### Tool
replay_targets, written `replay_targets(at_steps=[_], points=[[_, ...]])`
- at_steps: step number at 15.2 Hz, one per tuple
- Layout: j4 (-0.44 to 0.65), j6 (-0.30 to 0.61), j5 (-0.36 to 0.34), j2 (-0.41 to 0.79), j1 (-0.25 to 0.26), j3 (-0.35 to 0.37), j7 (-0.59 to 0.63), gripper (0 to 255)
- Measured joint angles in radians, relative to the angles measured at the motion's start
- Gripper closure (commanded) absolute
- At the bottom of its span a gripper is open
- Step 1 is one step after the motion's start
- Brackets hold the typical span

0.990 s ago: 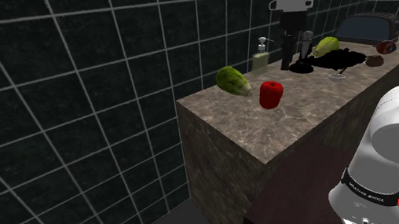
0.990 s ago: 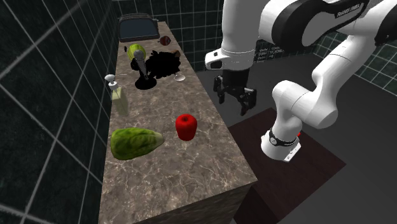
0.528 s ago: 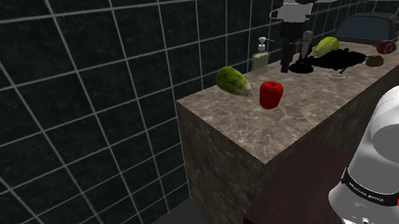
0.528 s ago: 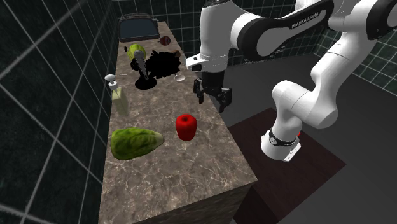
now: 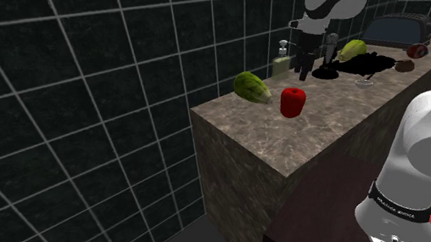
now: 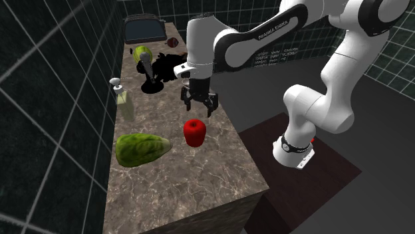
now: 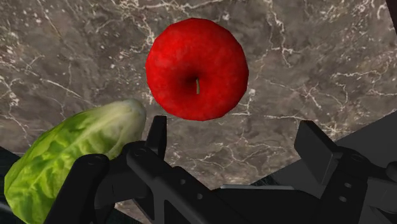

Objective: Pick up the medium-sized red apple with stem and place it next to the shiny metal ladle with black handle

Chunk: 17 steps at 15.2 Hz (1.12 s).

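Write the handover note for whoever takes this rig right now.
Gripper: open, empty, above the counter close by the apple, not touching it.
Apple: upright on the counter beside the lettuce, apart from it.
Ladle: as best I can tell, the small shiny metal piece lying farther along the counter, well apart from the apple.
Done: approach only.
Left: lower over the apple, grasp, carry it and set it beside the ladle.

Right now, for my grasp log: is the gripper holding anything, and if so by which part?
Nothing is held. The gripper hangs open over the marbled counter, its fingers apart and not touching the red apple, which rests on the counter.
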Motion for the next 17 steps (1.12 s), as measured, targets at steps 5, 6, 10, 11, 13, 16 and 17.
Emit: replay_targets(at_steps=[5, 6, 10, 11, 13, 16, 17], points=[[-0.001, 0.084, 0.044, 0.076, 0.033, -0.056, -0.096, 0], [-0.003, 0.096, 0.051, 0.088, 0.037, -0.062, -0.103, 0], [-0.023, 0.147, 0.072, 0.123, 0.049, -0.076, -0.121, 0], [-0.025, 0.149, 0.073, 0.123, 0.049, -0.077, -0.122, 0], [-0.026, 0.151, 0.073, 0.124, 0.049, -0.077, -0.122, 0], [-0.027, 0.152, 0.073, 0.124, 0.049, -0.077, -0.122, 255], [-0.027, 0.152, 0.073, 0.124, 0.049, -0.077, -0.122, 255]])
